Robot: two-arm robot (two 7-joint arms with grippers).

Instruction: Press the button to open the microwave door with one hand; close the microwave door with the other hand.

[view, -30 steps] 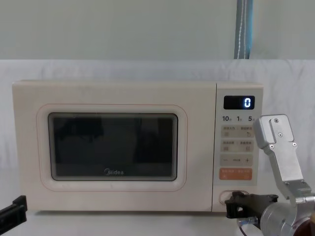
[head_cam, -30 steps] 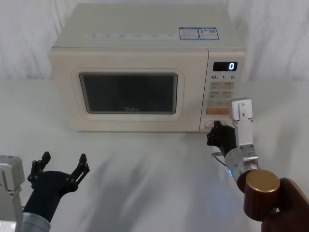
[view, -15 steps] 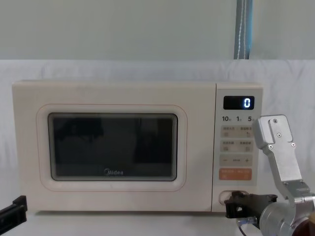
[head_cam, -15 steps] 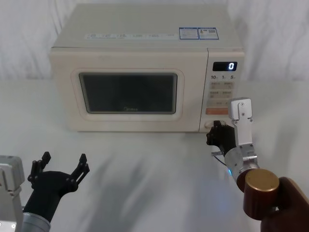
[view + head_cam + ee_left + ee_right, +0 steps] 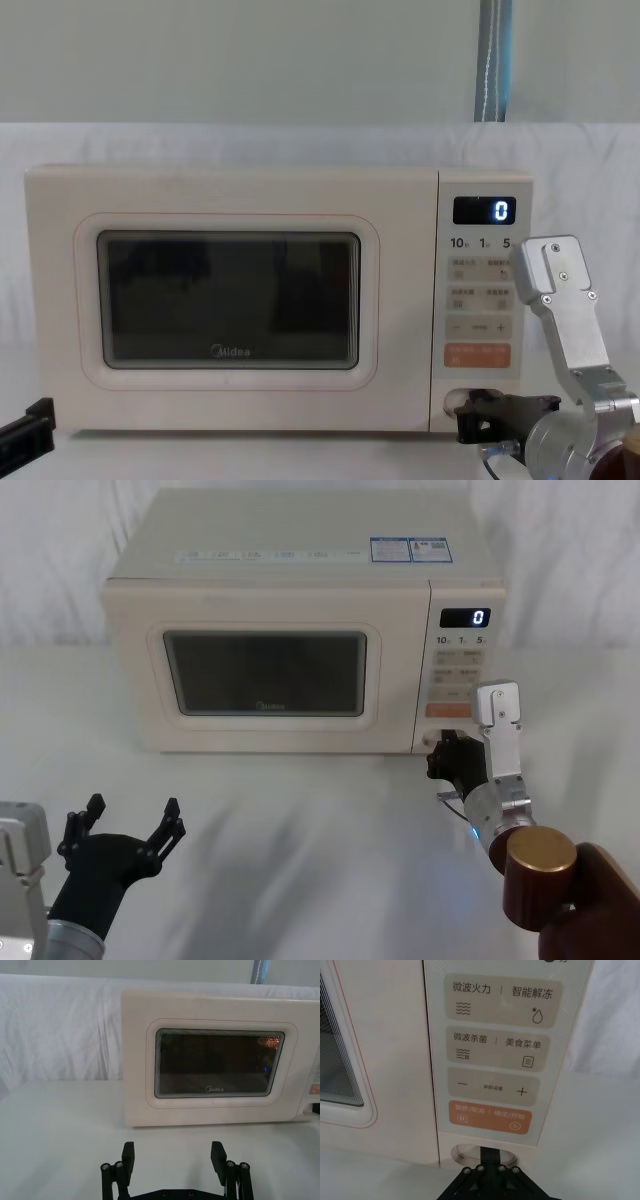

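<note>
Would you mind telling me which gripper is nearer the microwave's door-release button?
The right gripper: its tip is at the button. The left gripper hovers open well in front of the microwave door, far left.

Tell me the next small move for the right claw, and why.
Probably press a touch further straight in. The right claw is shut with its tip at the button, yet the microwave door sits flush. The left claw waits open, low in front of the door.
</note>
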